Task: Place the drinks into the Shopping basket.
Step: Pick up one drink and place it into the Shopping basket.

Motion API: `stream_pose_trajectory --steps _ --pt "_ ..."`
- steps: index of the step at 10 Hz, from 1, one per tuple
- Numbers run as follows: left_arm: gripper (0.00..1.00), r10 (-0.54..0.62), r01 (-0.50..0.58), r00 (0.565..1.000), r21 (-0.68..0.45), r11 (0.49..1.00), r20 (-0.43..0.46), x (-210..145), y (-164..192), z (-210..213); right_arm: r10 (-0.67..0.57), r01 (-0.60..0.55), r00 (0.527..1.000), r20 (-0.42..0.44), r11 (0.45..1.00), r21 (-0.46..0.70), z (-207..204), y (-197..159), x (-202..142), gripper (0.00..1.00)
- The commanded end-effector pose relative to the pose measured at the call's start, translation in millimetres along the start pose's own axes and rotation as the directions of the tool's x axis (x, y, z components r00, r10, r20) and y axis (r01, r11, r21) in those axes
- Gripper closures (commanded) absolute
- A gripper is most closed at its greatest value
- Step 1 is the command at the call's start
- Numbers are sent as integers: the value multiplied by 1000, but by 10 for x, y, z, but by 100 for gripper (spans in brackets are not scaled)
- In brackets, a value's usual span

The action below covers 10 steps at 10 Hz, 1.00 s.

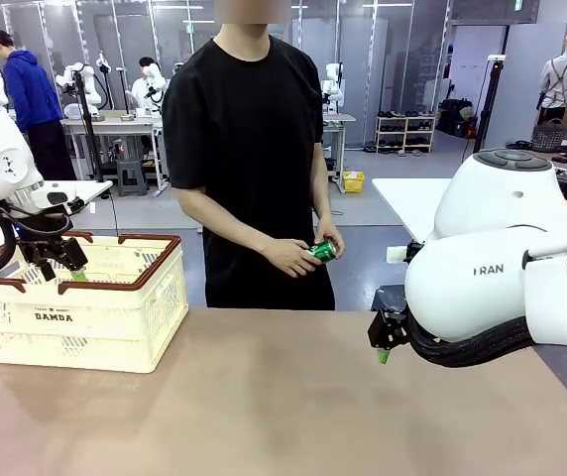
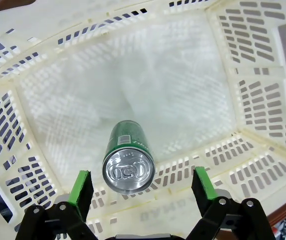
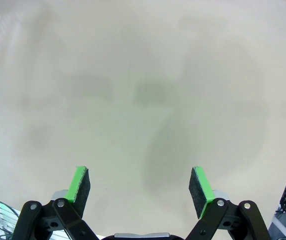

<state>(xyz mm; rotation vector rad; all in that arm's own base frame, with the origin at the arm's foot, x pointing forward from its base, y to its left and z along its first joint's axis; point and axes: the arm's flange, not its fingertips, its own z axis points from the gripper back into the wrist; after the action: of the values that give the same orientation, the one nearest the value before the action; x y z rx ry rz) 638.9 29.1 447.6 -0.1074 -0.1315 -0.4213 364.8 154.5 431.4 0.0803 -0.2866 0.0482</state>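
Note:
A green can [image 2: 127,155] stands upright inside the cream-white Shopping basket [image 1: 75,327], silver top toward my left wrist camera. My left gripper [image 2: 140,187] hangs open over it, with a gap between the can and each green pad. In the front view that left gripper [image 1: 65,263] is reaching down inside the basket's brown rim at the table's left. The person across the table holds another green can [image 1: 323,251] in both hands. My right gripper [image 1: 384,349] is open low over the bare table at the right; in its own view the right gripper [image 3: 140,192] has nothing between its pads.
The tan table [image 1: 283,397] stretches between the basket and my right arm [image 1: 502,268]. The person in a black shirt [image 1: 249,139] stands at the far edge, centre. The basket's lattice walls [image 2: 263,75] surround my left gripper.

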Motion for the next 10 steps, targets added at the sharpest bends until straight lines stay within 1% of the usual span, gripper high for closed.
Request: stream_pose_trajectory --steps 1,3,4,6,8,9,10 --pt "0 0 0 1000 0 1000 3 6 2 8 7 -7 1000 -1 1000 5 2 -5 2 0" --pt "0 0 0 1000 0 1000 0 0 0 0 7 -7 1000 -1 1000 5 2 -5 2 0" --pt "0 -60 60 998 43 997 3 23 -55 205 7 -7 1000 -1 1000 5 2 -5 2 0" --pt "0 -100 97 995 142 985 13 -62 -92 630 7 -7 1000 -1 1000 5 2 -5 2 0" --pt "0 -221 214 975 156 964 29 -138 -217 938 7 -7 1000 -1 1000 5 2 -5 2 0" --pt "0 -359 351 932 135 927 45 -250 -364 1098 7 -7 1000 -1 1000 5 2 -5 2 0" --pt "0 -488 482 870 89 872 66 -400 -517 1239 7 -7 1000 -1 1000 5 2 -5 2 0"
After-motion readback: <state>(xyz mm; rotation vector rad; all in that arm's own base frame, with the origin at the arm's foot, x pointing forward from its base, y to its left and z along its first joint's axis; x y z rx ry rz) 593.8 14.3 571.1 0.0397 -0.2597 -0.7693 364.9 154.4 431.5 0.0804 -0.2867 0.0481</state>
